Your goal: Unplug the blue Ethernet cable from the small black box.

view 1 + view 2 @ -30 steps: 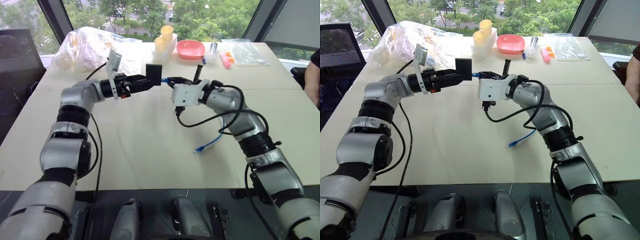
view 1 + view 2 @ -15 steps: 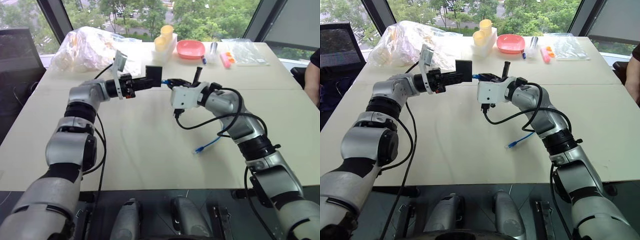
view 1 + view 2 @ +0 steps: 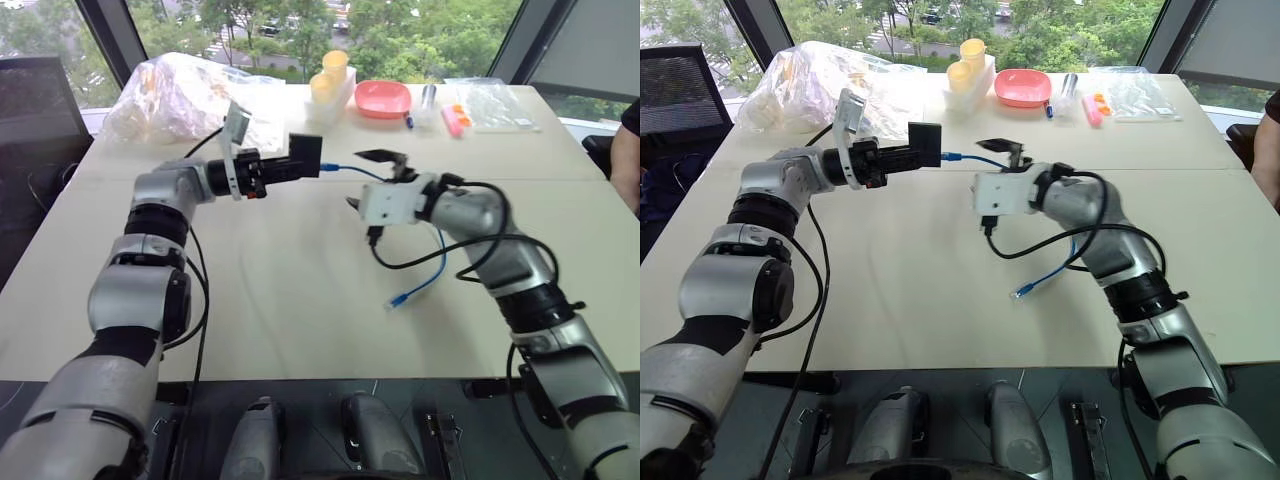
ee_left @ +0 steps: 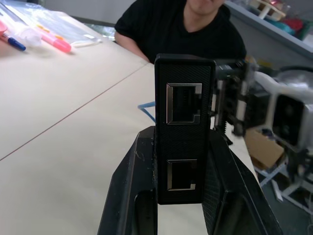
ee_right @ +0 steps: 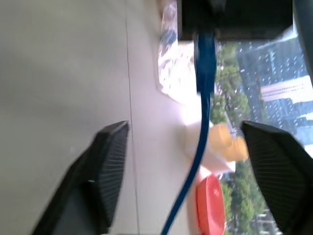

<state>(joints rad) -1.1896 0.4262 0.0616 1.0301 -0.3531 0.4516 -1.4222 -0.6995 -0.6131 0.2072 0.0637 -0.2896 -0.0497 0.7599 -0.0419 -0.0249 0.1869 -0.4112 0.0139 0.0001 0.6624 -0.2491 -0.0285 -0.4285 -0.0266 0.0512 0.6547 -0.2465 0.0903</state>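
Note:
The small black box (image 3: 306, 152) is held above the table, with my left gripper (image 3: 285, 166) shut on it. In the left wrist view the box (image 4: 184, 132) stands upright between the fingers and shows two empty ports on this face. The blue Ethernet cable (image 3: 337, 168) is still plugged into the box's far side. It runs right, passes between the fingers of my right gripper (image 3: 364, 178), then droops to the table, where its free plug (image 3: 398, 298) lies. My right gripper is open and a short way right of the box. In the right wrist view the cable (image 5: 203, 122) runs between the spread fingers without touching them.
Along the table's far side are a crumpled plastic bag (image 3: 175, 95), yellow cups (image 3: 328, 75), a pink bowl (image 3: 381, 97), markers (image 3: 450, 120) and a clear bag (image 3: 490, 100). A person in black (image 4: 186, 29) sits at the table's right side. A black chair (image 3: 35, 100) stands on the left.
My right gripper was shut on the cable close to the box; it has opened and drawn back to the right. The cable stays in the box, which the left gripper holds in place.

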